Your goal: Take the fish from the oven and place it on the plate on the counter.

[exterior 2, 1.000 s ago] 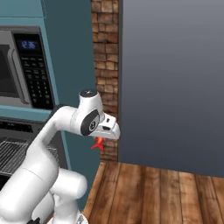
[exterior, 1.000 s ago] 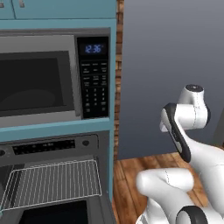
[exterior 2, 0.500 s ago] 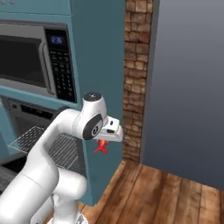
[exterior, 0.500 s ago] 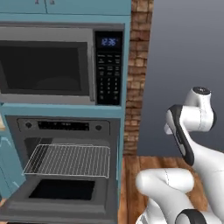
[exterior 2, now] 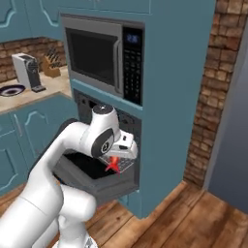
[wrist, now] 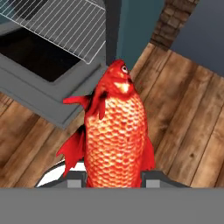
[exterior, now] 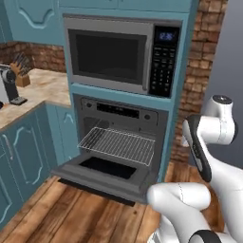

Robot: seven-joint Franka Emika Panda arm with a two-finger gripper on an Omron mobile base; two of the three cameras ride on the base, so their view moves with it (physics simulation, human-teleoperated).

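1. The oven [exterior: 118, 142] door lies folded down over the wooden floor [wrist: 183, 127]; open floor spreads to its right, before the brick wall [exterior 2: 213, 92].
2. The fish [wrist: 114, 131], red-orange and scaly with pointed fins, is pinched in the tool [exterior 2: 115, 163], above the floor beside the door's right corner.
3. The wire rack [exterior: 118, 144], a thin silver grid, juts out of the cavity, bare.
4. On the beige surface [exterior: 40, 88] far left stand a plate [exterior 2: 10, 90], a coffee machine [exterior 2: 26, 71] and a knife block [exterior: 20, 71].
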